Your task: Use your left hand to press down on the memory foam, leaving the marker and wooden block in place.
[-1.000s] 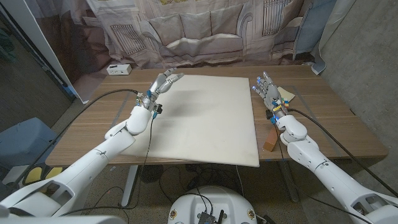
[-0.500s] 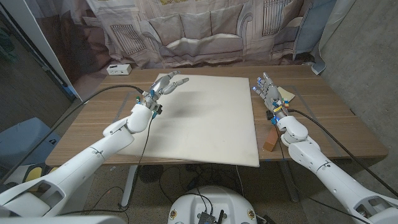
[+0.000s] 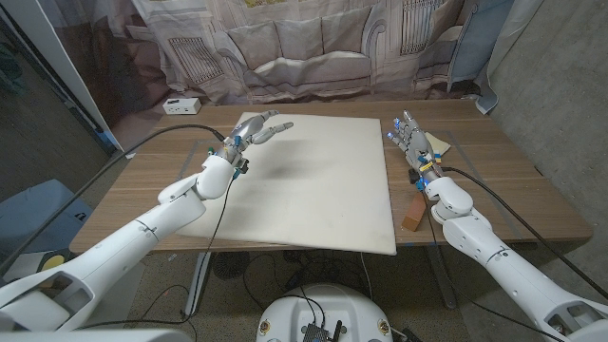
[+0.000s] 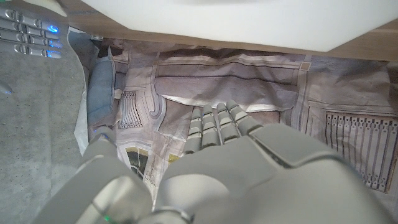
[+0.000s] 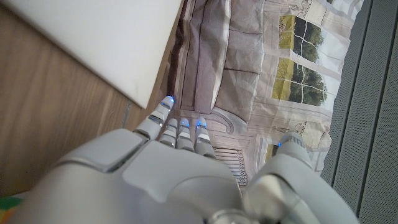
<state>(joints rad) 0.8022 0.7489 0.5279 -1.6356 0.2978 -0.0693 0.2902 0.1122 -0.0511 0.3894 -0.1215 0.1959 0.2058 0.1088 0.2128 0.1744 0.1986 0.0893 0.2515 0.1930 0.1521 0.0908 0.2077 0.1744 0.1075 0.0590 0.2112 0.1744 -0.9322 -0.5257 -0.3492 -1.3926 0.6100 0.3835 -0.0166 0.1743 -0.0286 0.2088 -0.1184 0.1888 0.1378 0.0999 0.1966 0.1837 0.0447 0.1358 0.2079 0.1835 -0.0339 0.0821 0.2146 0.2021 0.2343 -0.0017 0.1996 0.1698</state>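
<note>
The memory foam [image 3: 313, 180] is a large white slab that covers the middle of the wooden table [image 3: 142, 190]. My left hand [image 3: 255, 130] hovers over the foam's far left corner, fingers spread and reaching toward the middle, holding nothing. Its shadow falls on the foam just beside it. The left wrist view looks past the left hand [image 4: 217, 168] to the foam's edge [image 4: 249, 18]. A brown wooden block [image 3: 414, 211] stands on the table off the foam's right edge, next to my right wrist. My right hand [image 3: 408, 138] is held level and open beside the foam's far right corner.
A small white box [image 3: 181, 105] sits at the table's far left corner. A yellowish flat piece [image 3: 440, 144] lies on the table just right of my right hand. A printed curtain [image 3: 304, 47] hangs behind the table.
My left hand has reached further out and turned its fingers to the right over the foam's far left corner. The right hand and the wooden block have stayed put.
</note>
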